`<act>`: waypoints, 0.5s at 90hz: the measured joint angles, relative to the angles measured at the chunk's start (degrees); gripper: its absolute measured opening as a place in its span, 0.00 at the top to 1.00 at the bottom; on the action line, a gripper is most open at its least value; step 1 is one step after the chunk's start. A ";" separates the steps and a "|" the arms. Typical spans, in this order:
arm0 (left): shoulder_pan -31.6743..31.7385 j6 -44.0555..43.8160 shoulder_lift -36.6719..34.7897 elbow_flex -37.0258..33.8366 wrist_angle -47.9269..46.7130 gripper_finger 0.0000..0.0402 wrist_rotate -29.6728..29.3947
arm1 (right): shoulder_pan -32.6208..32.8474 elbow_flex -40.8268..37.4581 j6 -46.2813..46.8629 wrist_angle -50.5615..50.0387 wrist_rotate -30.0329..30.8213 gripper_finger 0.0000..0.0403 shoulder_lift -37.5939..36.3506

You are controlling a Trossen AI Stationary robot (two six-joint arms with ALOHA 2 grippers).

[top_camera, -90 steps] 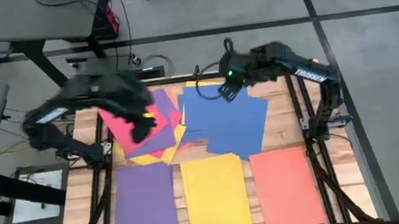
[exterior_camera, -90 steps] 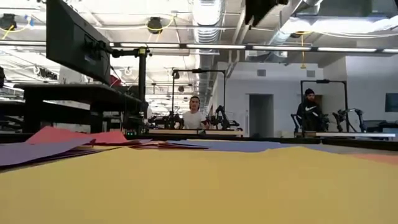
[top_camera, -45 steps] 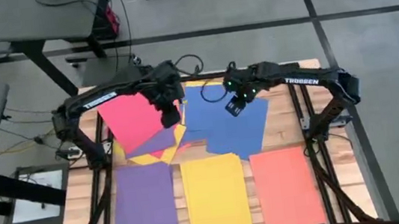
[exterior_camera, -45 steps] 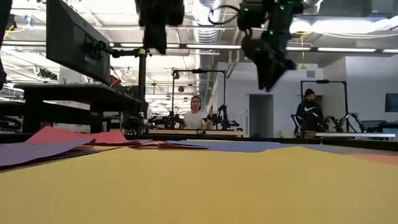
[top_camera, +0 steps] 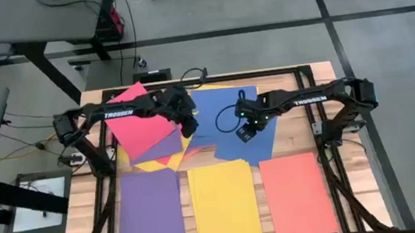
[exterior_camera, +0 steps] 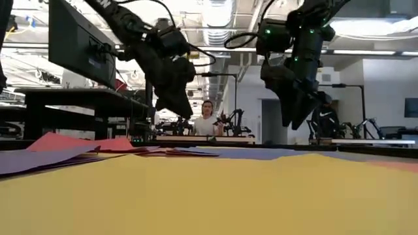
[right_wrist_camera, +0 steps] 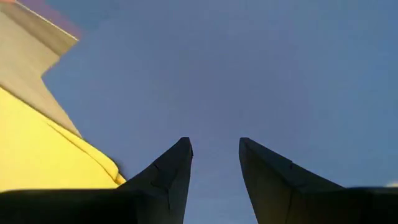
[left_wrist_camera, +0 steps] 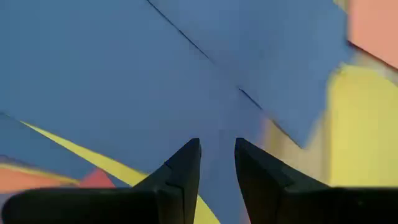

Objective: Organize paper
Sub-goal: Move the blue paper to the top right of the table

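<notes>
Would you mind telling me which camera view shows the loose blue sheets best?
The high view: the blue sheets lie overlapping, whole, under both arms. The low view shows only a thin blue edge. The left wrist view and right wrist view show close blue patches beyond each end effector's fingers.

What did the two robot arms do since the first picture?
Both arms stretched out over the messy pile and came down. The left claw now hangs above the blue sheets, and so does the right claw. Neither took hold of anything. The purple, yellow and orange stacks stayed put.
</notes>
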 joint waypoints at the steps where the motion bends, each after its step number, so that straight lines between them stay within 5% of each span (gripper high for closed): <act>1: -0.14 0.03 0.42 -0.04 0.58 0.80 -0.10 | -0.01 -0.12 -0.01 0.06 0.00 0.69 0.01; 28: -1.74 1.58 15.26 8.57 -5.97 0.80 -0.81 | 0.11 -0.89 -2.32 0.42 -1.10 0.69 0.03; 45: -1.70 3.38 17.35 10.99 -12.62 0.80 -0.58 | 0.32 -4.98 -5.25 6.75 -1.92 0.69 0.00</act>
